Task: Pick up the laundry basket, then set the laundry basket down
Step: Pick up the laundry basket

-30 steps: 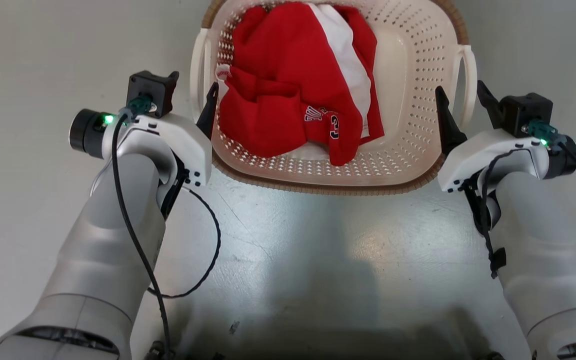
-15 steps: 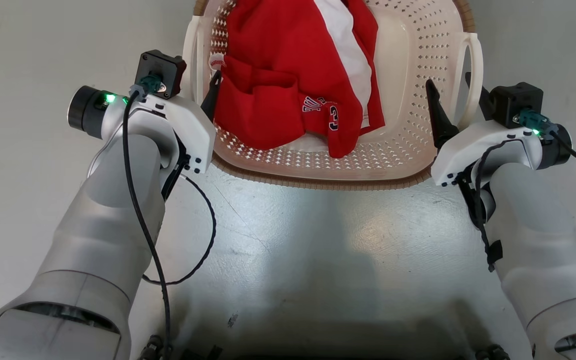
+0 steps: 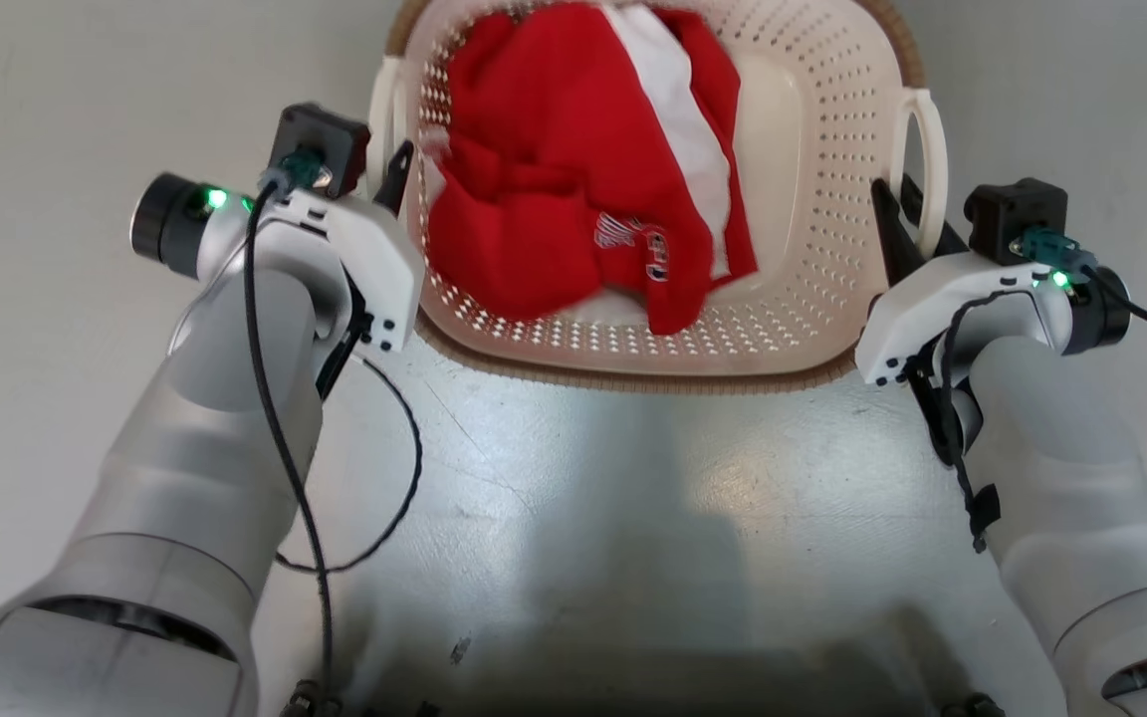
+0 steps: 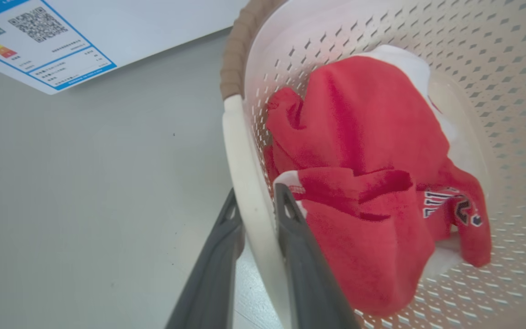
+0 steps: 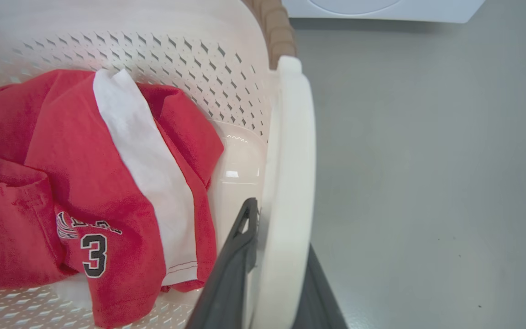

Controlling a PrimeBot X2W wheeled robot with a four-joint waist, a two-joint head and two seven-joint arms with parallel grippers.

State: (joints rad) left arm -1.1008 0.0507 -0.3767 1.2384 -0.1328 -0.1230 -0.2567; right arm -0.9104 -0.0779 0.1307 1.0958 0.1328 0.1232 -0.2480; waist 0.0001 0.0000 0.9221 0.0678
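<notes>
Two-handed grip on one small cream-white perforated plastic laundry basket (image 3: 812,199) with a brown woven-look rim; the basket sits at the top middle of the head view, between the two arms, above the grey floor (image 3: 633,498), and whether it touches the floor cannot be told. Left gripper (image 4: 256,201): jaws narrowly parted, pinching the white left loop handle (image 3: 381,129), one dark finger outside the loop and one inside, against the basket wall. Right gripper (image 5: 281,237): jaws likewise close together, clamped on the white right loop handle (image 3: 932,169), inner finger beside the wall, outer finger partly hidden behind the loop. Count: two grippers, two handles, each handle held by one gripper; one basket. Contents: one crumpled red garment (image 3: 573,179) with a white panel and a dark numeral 3. Beyond the basket, a white appliance panel (image 4: 39,36) bearing one blue-edged label with a square code.
</notes>
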